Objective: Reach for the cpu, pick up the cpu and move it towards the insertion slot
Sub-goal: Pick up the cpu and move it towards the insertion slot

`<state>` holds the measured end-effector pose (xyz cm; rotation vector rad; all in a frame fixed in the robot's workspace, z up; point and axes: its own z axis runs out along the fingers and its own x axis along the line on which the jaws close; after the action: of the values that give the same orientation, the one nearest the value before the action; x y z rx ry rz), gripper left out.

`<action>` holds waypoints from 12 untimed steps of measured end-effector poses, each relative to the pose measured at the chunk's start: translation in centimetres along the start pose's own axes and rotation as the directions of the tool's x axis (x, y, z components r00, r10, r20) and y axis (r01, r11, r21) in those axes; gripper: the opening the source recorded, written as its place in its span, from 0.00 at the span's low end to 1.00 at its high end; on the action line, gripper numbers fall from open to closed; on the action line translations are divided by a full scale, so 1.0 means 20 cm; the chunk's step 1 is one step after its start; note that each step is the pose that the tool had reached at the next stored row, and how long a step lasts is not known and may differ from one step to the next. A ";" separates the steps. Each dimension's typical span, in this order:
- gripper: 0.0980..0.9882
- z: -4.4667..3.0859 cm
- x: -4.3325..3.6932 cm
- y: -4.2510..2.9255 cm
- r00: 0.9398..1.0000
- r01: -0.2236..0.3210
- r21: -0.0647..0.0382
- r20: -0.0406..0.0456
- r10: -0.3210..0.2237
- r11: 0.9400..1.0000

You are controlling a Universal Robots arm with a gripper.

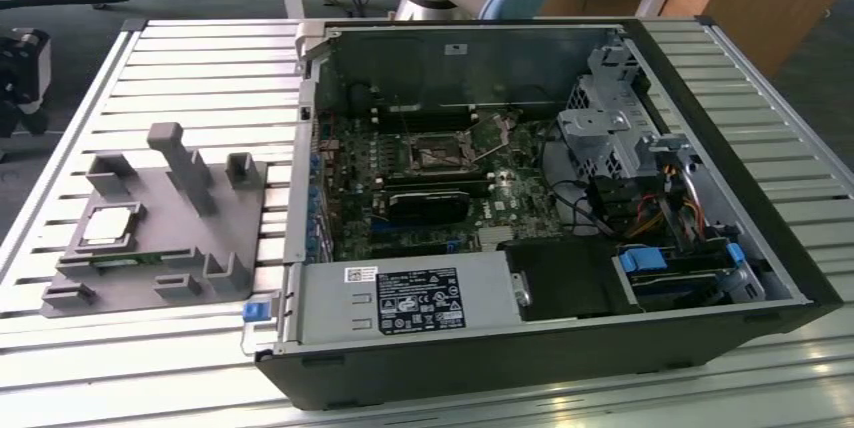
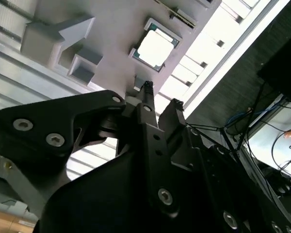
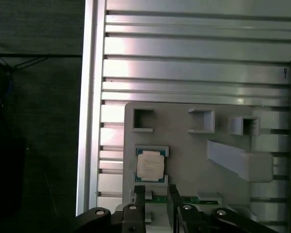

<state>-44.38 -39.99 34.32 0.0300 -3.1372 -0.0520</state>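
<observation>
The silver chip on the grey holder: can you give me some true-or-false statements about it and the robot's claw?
1. The cpu lies on the grey fixture, outside the computer case. True.
2. The gripper is clamped on the cpu. False: its fingers stand apart clear of the chip, holding nothing.
3. The insertion slot already holds the cpu. False: the chip is on the fixture.
4. The fixture sits at the exterior view's left of the case. True.
</observation>
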 end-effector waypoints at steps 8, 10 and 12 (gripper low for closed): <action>0.55 0.055 0.002 -0.004 1.000 0.000 0.008 0.000 0.000 1.000; 0.62 0.073 0.003 -0.007 1.000 0.000 0.008 0.000 0.000 1.000; 0.62 0.091 0.003 -0.009 1.000 0.000 0.008 0.000 0.000 1.000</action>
<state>-44.44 -40.11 32.49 0.0303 -3.1373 -0.0390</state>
